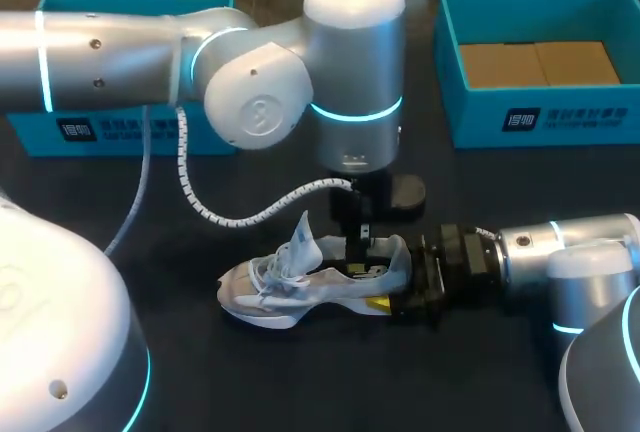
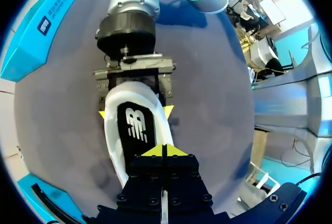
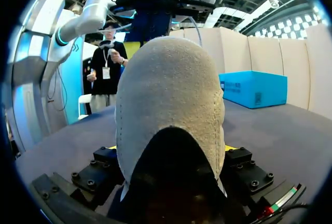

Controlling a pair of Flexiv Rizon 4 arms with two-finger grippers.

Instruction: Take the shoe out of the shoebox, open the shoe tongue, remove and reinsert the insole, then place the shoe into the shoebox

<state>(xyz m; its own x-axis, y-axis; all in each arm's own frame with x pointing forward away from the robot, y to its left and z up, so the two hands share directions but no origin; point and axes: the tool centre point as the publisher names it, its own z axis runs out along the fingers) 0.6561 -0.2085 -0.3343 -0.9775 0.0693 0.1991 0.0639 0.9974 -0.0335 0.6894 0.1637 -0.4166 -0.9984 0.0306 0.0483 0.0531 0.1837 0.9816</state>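
Note:
A white and grey sneaker lies on the dark table, toe to the left, tongue raised. My right gripper comes in from the right and is shut on the heel; in the right wrist view the grey heel fills the space between its fingers. My left gripper hangs straight down into the shoe's opening. In the left wrist view its yellow tips are pressed together over the black insole with a white logo. Whether it pinches the insole I cannot tell. My right gripper flanks the heel there.
A blue shoebox with brown cardboard inside stands at the back right. Another blue box part sits at the back left, partly behind my left arm. A white cable loops from the left arm above the table near the shoe.

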